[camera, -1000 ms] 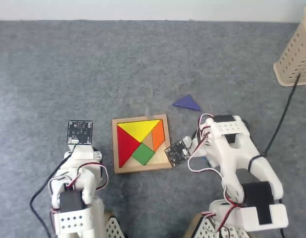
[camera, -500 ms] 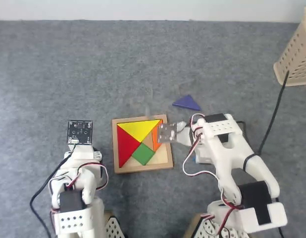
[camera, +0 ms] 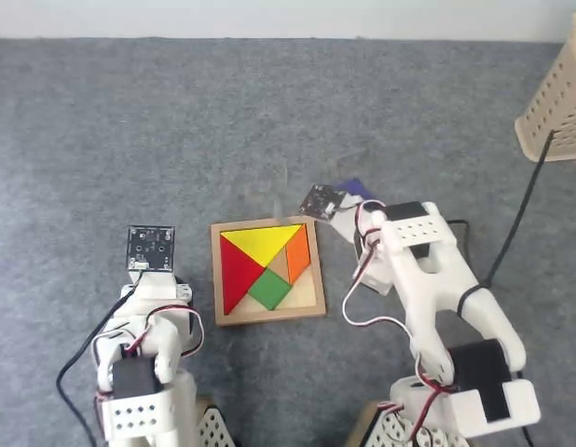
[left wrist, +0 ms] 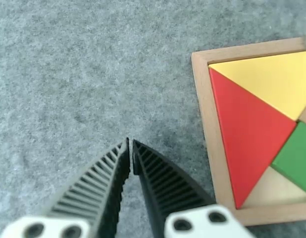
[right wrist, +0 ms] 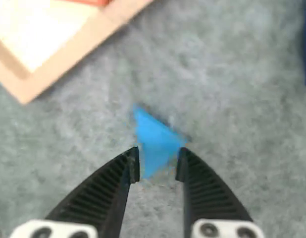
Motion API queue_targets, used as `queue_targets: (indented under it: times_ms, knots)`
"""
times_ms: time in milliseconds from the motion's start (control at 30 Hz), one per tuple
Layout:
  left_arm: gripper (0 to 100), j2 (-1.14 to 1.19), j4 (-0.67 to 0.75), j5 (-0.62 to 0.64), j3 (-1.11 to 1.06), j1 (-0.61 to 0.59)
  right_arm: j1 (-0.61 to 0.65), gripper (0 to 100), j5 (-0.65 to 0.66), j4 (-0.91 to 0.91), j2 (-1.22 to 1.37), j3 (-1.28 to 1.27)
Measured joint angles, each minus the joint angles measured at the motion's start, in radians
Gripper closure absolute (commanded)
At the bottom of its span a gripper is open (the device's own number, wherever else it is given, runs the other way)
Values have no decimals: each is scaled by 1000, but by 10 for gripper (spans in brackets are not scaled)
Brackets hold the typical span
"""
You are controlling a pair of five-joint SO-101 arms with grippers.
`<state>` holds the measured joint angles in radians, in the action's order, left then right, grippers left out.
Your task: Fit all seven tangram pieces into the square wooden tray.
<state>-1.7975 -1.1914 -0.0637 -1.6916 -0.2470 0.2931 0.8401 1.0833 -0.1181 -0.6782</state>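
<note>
Right wrist view: the right end effector (right wrist: 158, 161) is pinching a blue triangle (right wrist: 154, 138); left wrist view: the left end effector (left wrist: 129, 147) is hovering closed beside the tray (left wrist: 200, 99).

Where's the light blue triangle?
In the right wrist view, the light blue triangle is gripped in the right end effector, over the carpet near the tray corner.

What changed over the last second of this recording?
The right arm swung from the near right corner of the tray toward the far side, ending beside the purple triangle. Its gripper pinches a light blue triangle; whether that hold is new cannot be told. The left arm, the tray and the pieces fitted in it stayed put.
</note>
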Motion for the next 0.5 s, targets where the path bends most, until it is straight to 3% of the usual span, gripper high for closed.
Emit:
queue_targets:
  times_ms: [200, 367, 500]
  knots:
    - [988, 0, 0, 0, 0, 0, 92, 929, -83, 71, 0, 64]
    - [988, 0, 0, 0, 0, 0, 104, 767, -106, 78, 0, 83]
    - [988, 0, 0, 0, 0, 0, 87, 757, -61, 78, 0, 72]
